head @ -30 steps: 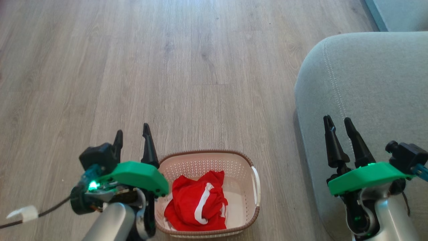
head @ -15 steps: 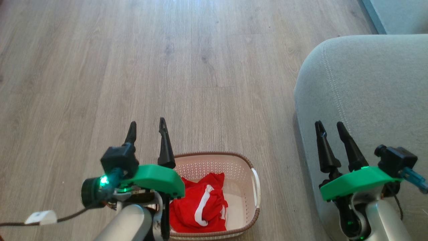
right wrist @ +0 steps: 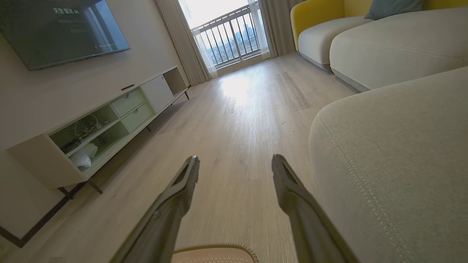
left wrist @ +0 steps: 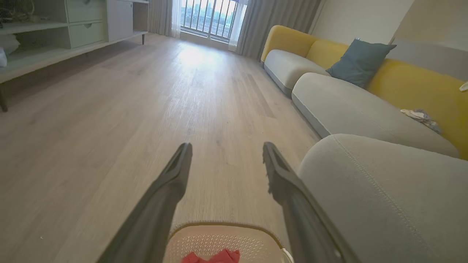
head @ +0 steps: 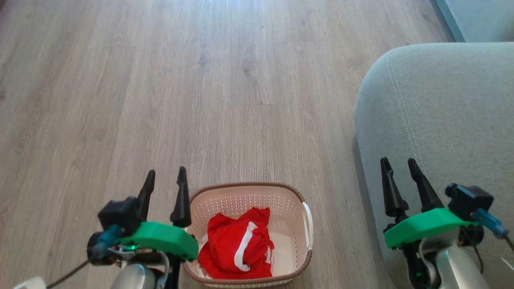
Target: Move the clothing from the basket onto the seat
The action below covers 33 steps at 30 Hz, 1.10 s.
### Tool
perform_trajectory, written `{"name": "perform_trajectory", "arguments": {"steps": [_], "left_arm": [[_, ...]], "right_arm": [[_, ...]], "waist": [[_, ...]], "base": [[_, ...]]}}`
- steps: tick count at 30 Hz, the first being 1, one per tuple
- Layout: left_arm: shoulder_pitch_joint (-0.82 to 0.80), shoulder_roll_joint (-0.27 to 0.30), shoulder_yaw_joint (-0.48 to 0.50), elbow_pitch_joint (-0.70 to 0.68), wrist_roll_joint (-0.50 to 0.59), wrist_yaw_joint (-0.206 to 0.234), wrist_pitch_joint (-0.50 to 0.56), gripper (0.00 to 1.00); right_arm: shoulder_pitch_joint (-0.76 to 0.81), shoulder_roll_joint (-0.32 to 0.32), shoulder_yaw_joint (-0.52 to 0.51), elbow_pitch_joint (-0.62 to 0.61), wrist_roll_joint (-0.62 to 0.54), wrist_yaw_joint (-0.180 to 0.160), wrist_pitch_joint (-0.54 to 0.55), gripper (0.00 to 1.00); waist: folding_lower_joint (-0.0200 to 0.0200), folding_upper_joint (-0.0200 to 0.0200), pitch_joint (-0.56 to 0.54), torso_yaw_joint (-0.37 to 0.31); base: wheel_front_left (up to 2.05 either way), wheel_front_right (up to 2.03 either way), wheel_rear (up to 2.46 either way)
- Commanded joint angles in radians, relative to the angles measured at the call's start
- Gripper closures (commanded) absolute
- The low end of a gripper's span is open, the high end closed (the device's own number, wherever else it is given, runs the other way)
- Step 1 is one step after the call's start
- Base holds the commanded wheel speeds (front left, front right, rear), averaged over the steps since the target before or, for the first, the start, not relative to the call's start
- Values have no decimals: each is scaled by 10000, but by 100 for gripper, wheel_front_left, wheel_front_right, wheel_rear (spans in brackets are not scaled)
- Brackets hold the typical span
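Retreating leftward since 0.5 s ago, the left gripper (head: pixel 167 170), like the right gripper (head: pixel 398 160), shows wide, empty jaws. Bright red fabric clothing (head: pixel 237 245) lies in the cream perforated plastic basket (head: pixel 257 199), none yet on the grey-green upholstered seat (head: pixel 441 112).

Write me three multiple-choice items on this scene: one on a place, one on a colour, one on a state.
1. Where does the clothing lie?
A) on the seat
B) in the basket
C) on the floor

2. What colour is the basket's rim?
A) green
B) blue
C) brown

3. How does the left gripper stand?
A) open and empty
B) shut on the clothing
C) shut and empty

Key:
1 B: the red heap lies within the basket's walls, not on the seat or the floor.
2 C: a brown braided band runs round its top.
3 A: its two fingers stand apart with nothing between them.
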Motion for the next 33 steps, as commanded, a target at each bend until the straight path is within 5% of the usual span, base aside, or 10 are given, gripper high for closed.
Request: {"name": "perform_trajectory", "arguments": {"steps": [1,17,33], "left_arm": [[-456,-82,264,-289,457,-41,-178,0],[-447,-96,-364,-273,2202,502,-647,0],[-671,-94,-1145,1528,1701,-69,-709,0]], "right_arm": [[-431,24,214,-280,-302,2,-141,0],[-615,80,534,-191,-2106,2,-617,0],[-715,90,-15,409,-2409,2,-680,0]], "waist": [[0,0,8,-8],[0,0,4,-21],[0,0,972,-344]], "base": [[0,0,0],[0,0,0],[0,0,0]]}}
